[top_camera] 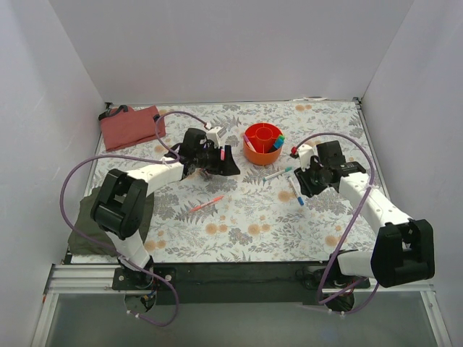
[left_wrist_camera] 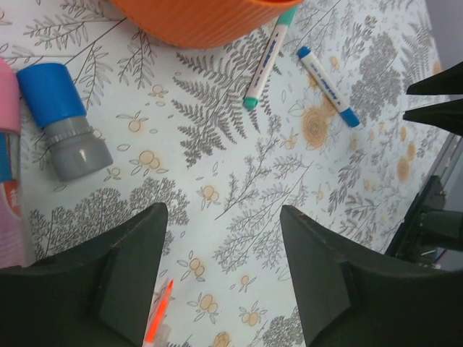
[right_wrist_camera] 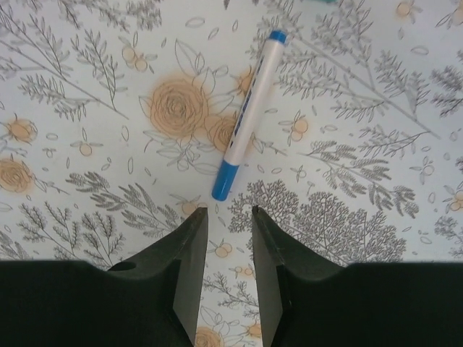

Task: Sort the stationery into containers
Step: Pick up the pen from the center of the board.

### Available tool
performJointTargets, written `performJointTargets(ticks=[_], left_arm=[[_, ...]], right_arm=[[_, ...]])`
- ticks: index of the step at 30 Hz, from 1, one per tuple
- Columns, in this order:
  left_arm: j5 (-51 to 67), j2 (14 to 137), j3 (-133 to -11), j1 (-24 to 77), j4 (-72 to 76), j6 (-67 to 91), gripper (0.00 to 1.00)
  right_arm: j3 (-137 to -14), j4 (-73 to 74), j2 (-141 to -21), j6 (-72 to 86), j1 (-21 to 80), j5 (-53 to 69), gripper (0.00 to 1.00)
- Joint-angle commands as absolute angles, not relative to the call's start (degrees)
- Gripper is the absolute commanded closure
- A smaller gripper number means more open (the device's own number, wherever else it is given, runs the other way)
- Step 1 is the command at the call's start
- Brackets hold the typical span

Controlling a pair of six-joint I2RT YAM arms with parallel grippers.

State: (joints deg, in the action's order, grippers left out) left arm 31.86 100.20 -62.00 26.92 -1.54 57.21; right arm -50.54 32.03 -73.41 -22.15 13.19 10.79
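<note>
- In the left wrist view the two dark fingers of the left gripper filled the bottom of the frame. They were spread wide and released, with only the flowered counter showing between them.
- The tip of the orange-red pen showed at the bottom edge, just beside the left-hand finger.
- At the left of that frame lay a blue-capped marker with a grey body, its cap toward the upper left. The pink tube ran along the left edge just beside it; whether the two touched could not be told.
- The ribbed wall of the orange cup crossed the top. A teal-capped felt-tip lay below its right end, and the blue-capped felt-tip lay to the right of that, apart from it.
- In the right wrist view the right gripper was released too, its fingers a narrow gap apart with nothing between them. The blue-capped felt-tip lay flat just above the fingertips, slanting toward the upper right.
- From above, the cup sat upper centre with a red divided inner section and a few coloured pieces at its right rim.
- A red cloth lay upper left and an olive-green cloth at the left edge.
</note>
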Motion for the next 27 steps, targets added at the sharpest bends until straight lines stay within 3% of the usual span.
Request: performJointTargets(ticks=[1, 27], left_arm=[[28.22, 94.05, -59.68, 27.16, -0.35, 52.04, 0.35], [25.67, 91.49, -59.50, 27.25, -0.35, 50.10, 0.35]], right_arm=[[-48.17, 35.33, -72.33, -25.58, 13.54, 8.00, 0.59], [-46.93, 27.77, -83.32, -19.16, 14.68, 10.46, 0.54]])
